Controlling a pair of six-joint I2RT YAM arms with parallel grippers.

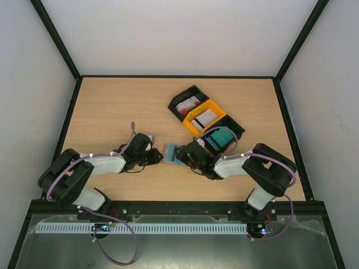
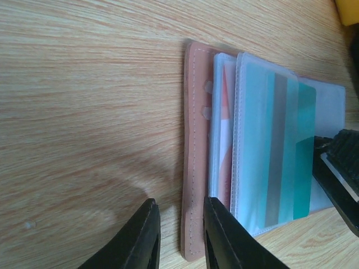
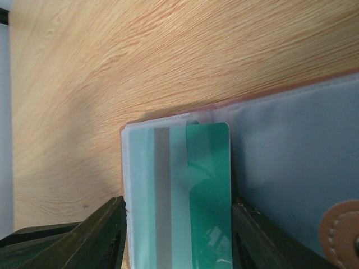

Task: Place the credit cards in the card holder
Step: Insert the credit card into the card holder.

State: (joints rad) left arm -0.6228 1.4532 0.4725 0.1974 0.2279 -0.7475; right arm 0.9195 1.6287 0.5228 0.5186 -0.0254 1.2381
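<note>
Right fingers (image 3: 104, 235) are part open around the teal card (image 3: 208, 190), half inside the card holder's (image 2: 193, 140) clear sleeve (image 3: 291, 151). Left fingers (image 2: 147, 238) are straddling the holder's edge, narrowly parted — grip unclear.

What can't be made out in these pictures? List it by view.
Top external: card holder partly covered by left gripper and right gripper; tray cards too small to read.
Left wrist: teal card end hidden by right gripper; left gripper's hold on the card holder unclear.
Right wrist: teal card's lower end cut off by frame.
</note>
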